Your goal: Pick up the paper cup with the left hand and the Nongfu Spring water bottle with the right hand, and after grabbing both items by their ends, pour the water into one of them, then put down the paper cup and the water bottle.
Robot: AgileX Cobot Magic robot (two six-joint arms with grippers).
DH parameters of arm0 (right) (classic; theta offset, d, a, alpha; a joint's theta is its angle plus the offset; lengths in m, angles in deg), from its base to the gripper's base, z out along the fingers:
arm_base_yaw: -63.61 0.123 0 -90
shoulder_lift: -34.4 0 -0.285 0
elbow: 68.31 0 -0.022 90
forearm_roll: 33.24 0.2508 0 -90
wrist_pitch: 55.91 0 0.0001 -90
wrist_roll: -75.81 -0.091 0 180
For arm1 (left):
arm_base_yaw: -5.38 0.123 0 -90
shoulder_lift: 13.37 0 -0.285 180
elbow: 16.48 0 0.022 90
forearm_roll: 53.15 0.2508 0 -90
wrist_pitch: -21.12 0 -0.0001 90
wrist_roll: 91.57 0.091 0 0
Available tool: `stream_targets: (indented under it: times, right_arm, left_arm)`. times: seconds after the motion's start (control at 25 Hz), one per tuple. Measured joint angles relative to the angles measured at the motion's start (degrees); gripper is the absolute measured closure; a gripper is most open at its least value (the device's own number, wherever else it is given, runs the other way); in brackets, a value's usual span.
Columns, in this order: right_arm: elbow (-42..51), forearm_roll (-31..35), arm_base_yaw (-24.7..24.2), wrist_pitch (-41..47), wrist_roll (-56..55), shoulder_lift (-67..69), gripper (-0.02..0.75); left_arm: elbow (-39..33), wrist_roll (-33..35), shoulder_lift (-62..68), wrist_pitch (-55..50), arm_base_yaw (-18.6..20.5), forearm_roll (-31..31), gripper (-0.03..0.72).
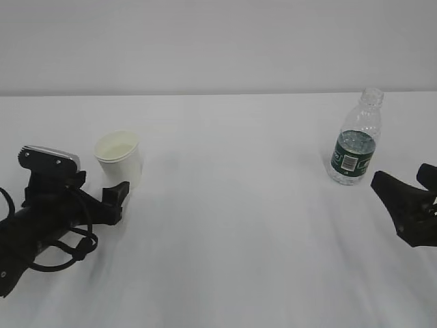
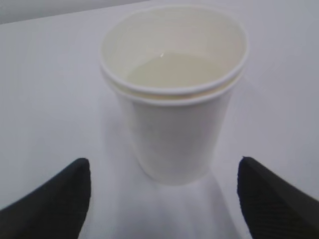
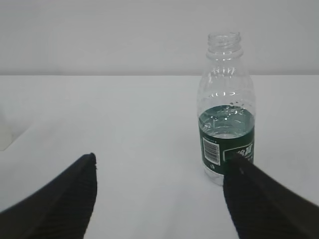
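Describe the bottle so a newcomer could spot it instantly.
On the white table, look to the far right, just beyond the open right gripper. The water bottle stands upright there: clear plastic, uncapped, partly filled, with a dark green label, taller than the white paper cup opposite.

The bottle (image 3: 227, 119), just ahead of the right end effector (image 3: 159, 199), wears a dark green label (image 3: 227, 149) with a barcode and white print too blurred to read.

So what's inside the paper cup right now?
The paper cup holds some liquid: its pale, flat surface shows well up inside. Its double rim suggests a second cup nested inside; what lies between them is hidden.
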Motion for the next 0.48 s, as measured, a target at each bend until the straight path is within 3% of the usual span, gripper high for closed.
stream_targets:
  times: [0.48]
  right_arm:
    - [0.67, -2.52, 0.00, 0.00, -1.49, -5.26, 0.146]
  left_arm:
    - [-8.88, -3.29, -12.33, 0.00, -1.77, -0.24, 0.044]
